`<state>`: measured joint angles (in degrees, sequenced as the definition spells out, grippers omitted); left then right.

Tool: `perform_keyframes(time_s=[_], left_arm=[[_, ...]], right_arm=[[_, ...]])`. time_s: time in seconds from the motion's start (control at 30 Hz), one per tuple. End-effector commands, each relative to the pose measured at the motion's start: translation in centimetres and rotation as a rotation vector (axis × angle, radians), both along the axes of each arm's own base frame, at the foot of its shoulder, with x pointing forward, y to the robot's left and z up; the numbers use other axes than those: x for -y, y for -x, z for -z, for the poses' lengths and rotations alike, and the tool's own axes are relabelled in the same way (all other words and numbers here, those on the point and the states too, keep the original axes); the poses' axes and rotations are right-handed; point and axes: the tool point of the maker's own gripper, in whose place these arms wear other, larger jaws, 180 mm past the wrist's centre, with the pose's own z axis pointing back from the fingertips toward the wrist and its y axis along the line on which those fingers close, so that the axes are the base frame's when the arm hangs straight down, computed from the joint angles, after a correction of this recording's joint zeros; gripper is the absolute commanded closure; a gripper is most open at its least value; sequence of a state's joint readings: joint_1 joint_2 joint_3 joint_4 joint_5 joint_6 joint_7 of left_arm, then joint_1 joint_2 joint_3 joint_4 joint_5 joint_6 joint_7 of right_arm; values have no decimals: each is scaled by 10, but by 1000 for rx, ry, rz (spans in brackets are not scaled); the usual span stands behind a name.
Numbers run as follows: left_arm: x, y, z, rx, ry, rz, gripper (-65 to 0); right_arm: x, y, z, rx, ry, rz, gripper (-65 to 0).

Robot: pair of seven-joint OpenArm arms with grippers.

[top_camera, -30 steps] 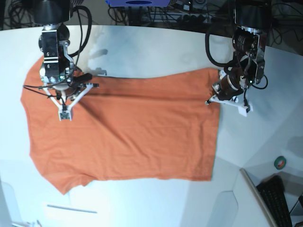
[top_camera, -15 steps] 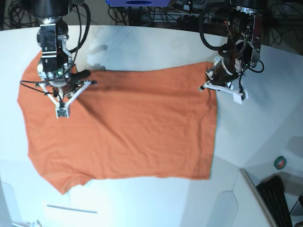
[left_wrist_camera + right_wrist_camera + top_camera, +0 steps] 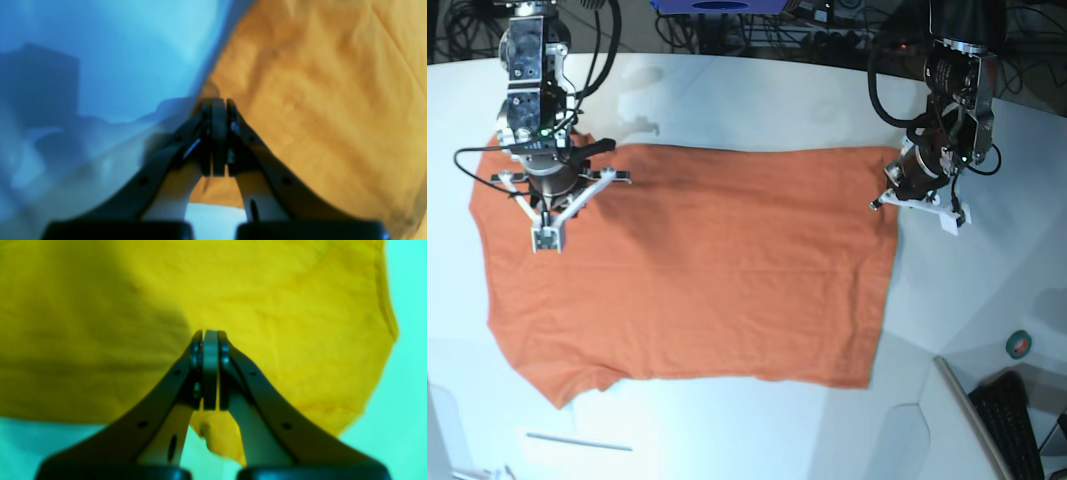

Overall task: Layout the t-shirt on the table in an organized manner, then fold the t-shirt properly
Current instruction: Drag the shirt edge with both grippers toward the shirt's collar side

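Bench [image 3: 757,100]: white and matte, filling nearly the whole base view, with a soft glare patch near the front edge at 6 o'clock.
T-shirt [image 3: 687,280]: bright orange, spread flat across the middle of the bench, long edges running 9 to 3 o'clock, a sleeve poking out at 7 o'clock.
Cloth surface: mostly smooth, faint ripples along the far edge between the two arms.
Left tool [image 3: 897,195]: at 3 o'clock on the base view, jaws together and clamped on the far corner of the t-shirt hem; the left wrist view shows the pads [image 3: 218,133] pressed tight at the cloth edge.
Right tool [image 3: 545,235]: at 10 o'clock, jaws together, sitting over the shoulder end of the shirt; in the right wrist view the pads [image 3: 210,370] meet with cloth all around, and I cannot tell whether fabric is actually pinched.
Tape roll [image 3: 1019,344]: small green ring on the bench at 4 o'clock, well apart from the shirt.
Keyboard [image 3: 1017,425]: dark, at the 5 o'clock corner, off the main surface.
Back of the room: black cables [image 3: 757,25] tangled along the far edge at 12 o'clock, a blue object [image 3: 717,6] among them.
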<state>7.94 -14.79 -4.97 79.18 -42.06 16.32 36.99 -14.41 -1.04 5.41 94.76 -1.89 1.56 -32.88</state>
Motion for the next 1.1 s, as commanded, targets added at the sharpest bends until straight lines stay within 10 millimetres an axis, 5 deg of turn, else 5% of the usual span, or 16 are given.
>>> perform_keyframes(time_s=[0.0,0.17,0.33,0.47,0.5,0.63,0.7,1.07], left_arm=[[1,-14,-18,69,-7,19,0],[18,10,-43,129,-1,71,0],[6,40,-51,154,9,49,0],[-4,60,-52,194,21,101,0],[-6,62,-52,205,23,108,-39],[-18,73,-32,191,56,99,-403],[-18,76,-19,178,85,87,-479],[1,55,7,159,169,68,-441]], right_arm=[[4,-8,-15,56,11,6,0],[27,3,-23,69,2,99,0],[57,15,-21,82,-101,254,0],[64,32,-14,64,-137,297,-246],[64,33,-14,61,-136,298,-285],[64,38,-11,50,-134,298,-314],[65,38,-11,52,-134,298,-314],[63,35,-14,79,-210,295,-321]])
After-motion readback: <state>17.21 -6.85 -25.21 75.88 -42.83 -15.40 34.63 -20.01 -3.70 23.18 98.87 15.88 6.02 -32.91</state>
